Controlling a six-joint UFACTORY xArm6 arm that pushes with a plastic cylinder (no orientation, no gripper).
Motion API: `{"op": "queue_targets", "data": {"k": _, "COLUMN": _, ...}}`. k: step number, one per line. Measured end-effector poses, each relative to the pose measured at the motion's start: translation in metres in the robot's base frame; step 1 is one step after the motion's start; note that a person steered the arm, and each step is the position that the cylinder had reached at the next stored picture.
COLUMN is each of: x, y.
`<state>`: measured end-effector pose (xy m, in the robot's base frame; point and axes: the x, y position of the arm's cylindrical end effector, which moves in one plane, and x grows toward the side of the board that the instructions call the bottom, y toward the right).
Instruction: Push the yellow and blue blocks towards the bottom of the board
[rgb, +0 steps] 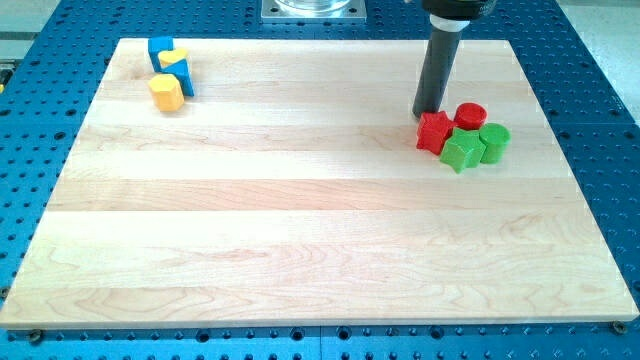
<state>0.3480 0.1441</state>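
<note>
We are resting my tip (429, 113), which carries no pincer, against the red star block (433, 131); the light, slippery yellow blocks (166, 91) and blue blocks (160, 47) are clustering top-left, needing pushes from above.

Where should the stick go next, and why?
Probably slide my tip left along the board's top edge, to get above the yellow blocks and blue blocks. It now sits by the red star, far right of them, so it can't push them down yet.
</note>
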Motion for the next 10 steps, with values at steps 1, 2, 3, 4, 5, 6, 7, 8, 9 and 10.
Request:
{"op": "queue_targets", "data": {"k": 1, "x": 0.000, "y": 0.000}}
{"op": "queue_targets", "data": {"k": 2, "x": 0.000, "y": 0.008}}
{"op": "queue_targets", "data": {"k": 3, "x": -0.001, "y": 0.008}}
{"op": "queue_targets", "data": {"k": 4, "x": 0.009, "y": 0.008}}
{"op": "queue_targets", "data": {"k": 5, "x": 0.006, "y": 0.007}}
{"op": "queue_targets", "data": {"k": 6, "x": -0.031, "y": 0.001}}
{"op": "queue_targets", "data": {"k": 7, "x": -0.052, "y": 0.007}}
{"op": "queue_targets", "data": {"k": 8, "x": -0.061, "y": 0.022}}
{"op": "queue_targets", "data": {"k": 9, "x": -0.064, "y": 0.036}}
{"op": "queue_targets", "data": {"k": 10, "x": -0.057, "y": -0.028}}
